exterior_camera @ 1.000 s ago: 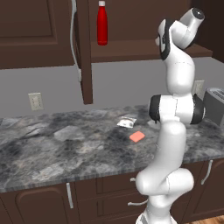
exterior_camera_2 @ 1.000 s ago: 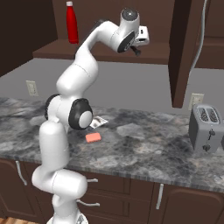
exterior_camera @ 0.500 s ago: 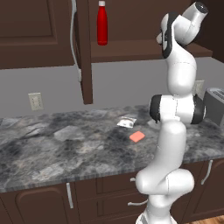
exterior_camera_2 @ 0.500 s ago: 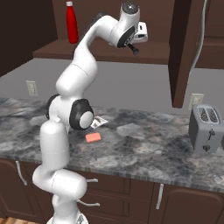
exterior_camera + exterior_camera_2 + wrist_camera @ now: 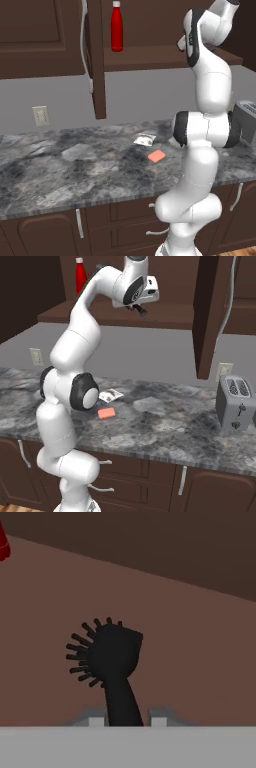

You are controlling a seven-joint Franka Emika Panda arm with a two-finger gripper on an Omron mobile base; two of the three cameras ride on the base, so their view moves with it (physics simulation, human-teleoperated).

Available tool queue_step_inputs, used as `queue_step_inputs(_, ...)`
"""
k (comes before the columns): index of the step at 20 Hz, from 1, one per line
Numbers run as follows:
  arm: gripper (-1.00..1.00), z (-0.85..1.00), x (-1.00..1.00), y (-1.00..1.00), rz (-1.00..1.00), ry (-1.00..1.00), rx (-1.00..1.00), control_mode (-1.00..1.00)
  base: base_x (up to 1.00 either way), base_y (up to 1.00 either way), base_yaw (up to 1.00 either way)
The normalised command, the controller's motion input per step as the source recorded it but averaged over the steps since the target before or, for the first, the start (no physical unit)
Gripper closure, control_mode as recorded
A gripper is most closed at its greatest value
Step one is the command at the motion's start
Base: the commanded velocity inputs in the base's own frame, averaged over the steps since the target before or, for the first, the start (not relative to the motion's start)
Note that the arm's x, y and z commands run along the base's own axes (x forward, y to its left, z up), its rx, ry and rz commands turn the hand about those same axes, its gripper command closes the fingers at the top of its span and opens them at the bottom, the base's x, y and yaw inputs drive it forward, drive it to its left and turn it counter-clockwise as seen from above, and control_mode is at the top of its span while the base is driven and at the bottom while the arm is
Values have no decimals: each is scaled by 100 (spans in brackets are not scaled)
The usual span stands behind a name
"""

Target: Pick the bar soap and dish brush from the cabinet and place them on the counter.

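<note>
Inside cabinet (image 5: 150,55), jaws closed on dish brush (image 5: 112,662), bar soap (image 5: 156,156) on counter (image 5: 60,175)

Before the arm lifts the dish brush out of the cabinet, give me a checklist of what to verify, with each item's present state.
1. Gripper shut on the dish brush handle: ok, in the hand view the handle runs down between the fingertips.
2. Brush lifted off the cabinet shelf: cannot tell.
3. Red bottle out of the way: ok, it stands upright far along the shelf from the gripper.
4. Bar soap already on the counter: ok, it lies flat beside a small whitish packet.
5. Free counter for the brush: ok, bare stone between the soap and the toaster.
</note>
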Motion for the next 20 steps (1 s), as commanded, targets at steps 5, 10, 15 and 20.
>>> queue_step_inputs(5, 100, 3, -39, 24, 0, 6, -8, -100, 0, 0, 0)
queue_step_inputs(10, 100, 10, -41, 18, 0, 9, -10, -100, 0, 0, 0)
queue_step_inputs(15, 100, 16, -46, 12, 0, 8, -9, -100, 0, 0, 0)
queue_step_inputs(20, 100, -1, -70, 10, 0, 5, -3, -100, 0, 0, 0)
